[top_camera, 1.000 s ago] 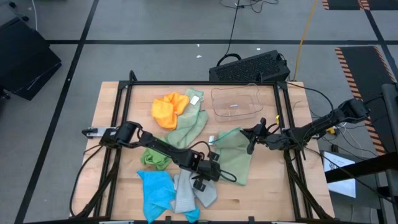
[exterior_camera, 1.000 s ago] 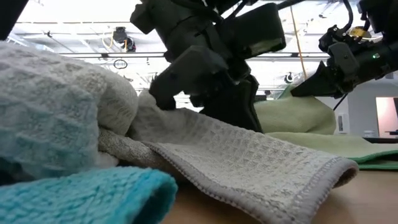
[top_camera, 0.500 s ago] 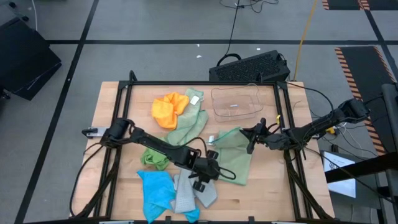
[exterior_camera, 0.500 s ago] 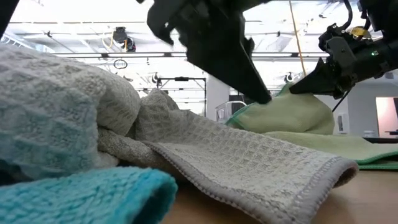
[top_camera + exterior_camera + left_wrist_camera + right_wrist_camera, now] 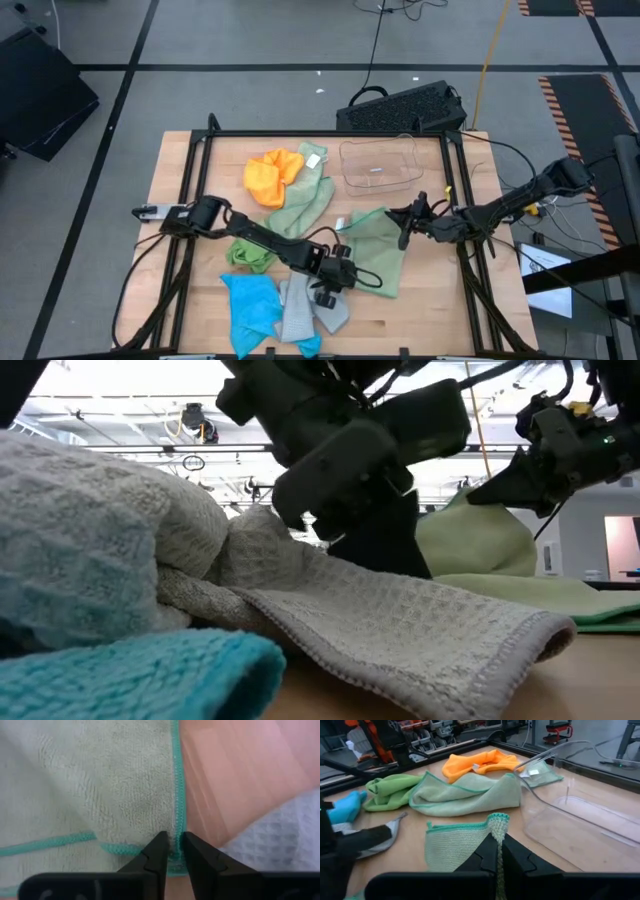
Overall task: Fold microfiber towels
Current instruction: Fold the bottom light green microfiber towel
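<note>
A pale green microfiber towel (image 5: 380, 255) with teal stitching lies at the table's right centre. One corner of it is raised. My left gripper (image 5: 345, 280) is at the towel's left edge, closing on its hem (image 5: 176, 851). My right gripper (image 5: 402, 230) is shut on the raised corner (image 5: 497, 822). Five more towels lie on the wood: orange (image 5: 270, 175), a second pale green (image 5: 305, 205), bright green (image 5: 250, 255), blue (image 5: 250, 305) and grey (image 5: 305, 310). My left gripper is closing on the towel's teal-stitched side edge (image 5: 175, 832) with its two fingertips, close to a corner. The fingers slant down from the table's left side. The towel lies flat on the wood there. I cannot tell whether it is one layer or several. My right gripper pinches the towel's far right corner (image 5: 496, 820) between its shut fingers. It comes nearly level from the table's right side. The corner is lifted clear, and the cloth slopes down from it (image 5: 470, 540) to the part lying on the table.
A clear plastic bin (image 5: 380, 162) stands at the far right of the table, just beyond my right gripper. A black frame rail (image 5: 460, 190) runs along the table's edges. The grey towel (image 5: 400, 620) and the blue towel (image 5: 130, 675) fill the near edge.
My left gripper drew back toward the table's left and rose off the towel. It then came back down onto the towel's left edge, ending about where it started. My right gripper kept the raised corner still.
</note>
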